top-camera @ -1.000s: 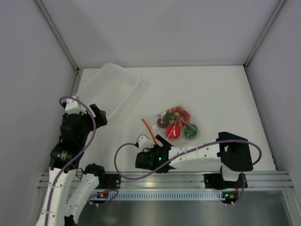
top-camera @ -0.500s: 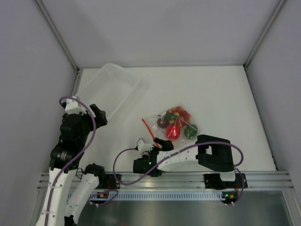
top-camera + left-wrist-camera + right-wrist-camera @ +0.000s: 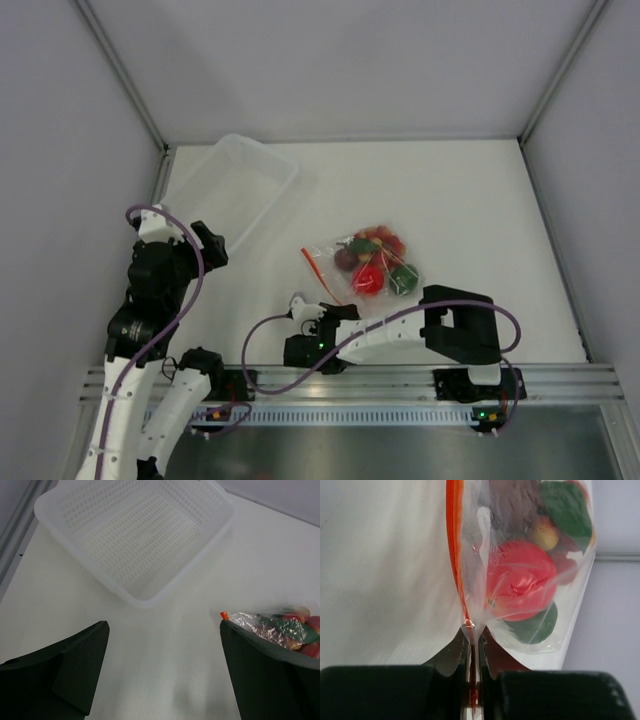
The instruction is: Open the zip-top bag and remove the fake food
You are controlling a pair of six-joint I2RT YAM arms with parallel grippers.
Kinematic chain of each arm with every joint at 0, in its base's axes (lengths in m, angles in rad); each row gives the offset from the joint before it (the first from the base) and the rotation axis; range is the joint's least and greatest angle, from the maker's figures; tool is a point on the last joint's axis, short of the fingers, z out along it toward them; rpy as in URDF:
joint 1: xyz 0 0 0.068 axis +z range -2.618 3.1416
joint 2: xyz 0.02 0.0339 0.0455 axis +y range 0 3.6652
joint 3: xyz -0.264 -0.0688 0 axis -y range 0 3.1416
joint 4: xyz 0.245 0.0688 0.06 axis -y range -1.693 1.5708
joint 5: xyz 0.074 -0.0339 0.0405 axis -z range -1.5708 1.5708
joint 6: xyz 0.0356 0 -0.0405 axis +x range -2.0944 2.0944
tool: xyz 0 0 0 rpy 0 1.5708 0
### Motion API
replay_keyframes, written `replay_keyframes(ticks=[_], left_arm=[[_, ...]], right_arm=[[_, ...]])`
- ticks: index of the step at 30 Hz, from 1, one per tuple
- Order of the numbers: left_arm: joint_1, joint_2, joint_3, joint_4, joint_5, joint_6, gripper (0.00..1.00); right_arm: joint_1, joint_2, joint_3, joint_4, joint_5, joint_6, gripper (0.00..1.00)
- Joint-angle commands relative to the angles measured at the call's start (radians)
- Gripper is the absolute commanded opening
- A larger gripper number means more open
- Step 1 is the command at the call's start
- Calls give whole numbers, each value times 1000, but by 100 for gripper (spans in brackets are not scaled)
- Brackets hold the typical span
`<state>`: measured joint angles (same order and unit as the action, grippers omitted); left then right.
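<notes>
Open bench (image 3: 480, 210) runs from the zip-top bag (image 3: 368, 262) across to the right wall (image 3: 585, 220), room enough for a hand to come in. The white basket (image 3: 235, 190) fills the far left corner, a bare lane between it and the bag. The right hand (image 3: 328, 304), pinching the bag's near edge, and its arm (image 3: 400, 335) block that side.

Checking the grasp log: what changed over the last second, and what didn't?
The right gripper reached slightly forward and its jaws closed on the orange strip of the zip-top bag. The bag, the fake food inside, the tub and the open left gripper stayed put.
</notes>
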<state>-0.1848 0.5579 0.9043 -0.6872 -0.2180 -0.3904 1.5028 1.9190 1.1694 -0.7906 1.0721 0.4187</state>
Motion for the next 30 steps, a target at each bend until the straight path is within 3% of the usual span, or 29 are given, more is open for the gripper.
replay_keyframes(ticks=[1, 6, 9, 14, 17, 20, 23, 30], left_arm=[[-2, -9, -8, 55, 0, 15, 98], [-1, -3, -7, 74, 38, 18, 98], [-1, 0, -10, 110, 156, 36, 98], [-1, 49, -8, 205, 570, 9, 99], [-1, 105, -51, 383, 811, -108, 99], [-7, 181, -114, 673, 967, -273, 99], [-72, 259, -107, 833, 976, -308, 98], [-464, 453, 25, 856, 786, 104, 99]], right_arm=[[-1, -128, -2, 60, 7, -33, 0], [-15, -264, 10, 86, -127, -81, 0], [-32, -374, 24, 91, -242, -101, 0], [-87, -576, 35, 71, -460, -109, 0], [-139, -688, 33, 57, -578, -126, 0], [-213, -787, 21, 51, -681, -144, 0], [-291, -873, -7, 63, -770, -150, 0], [-424, -963, -28, 47, -914, -187, 0]])
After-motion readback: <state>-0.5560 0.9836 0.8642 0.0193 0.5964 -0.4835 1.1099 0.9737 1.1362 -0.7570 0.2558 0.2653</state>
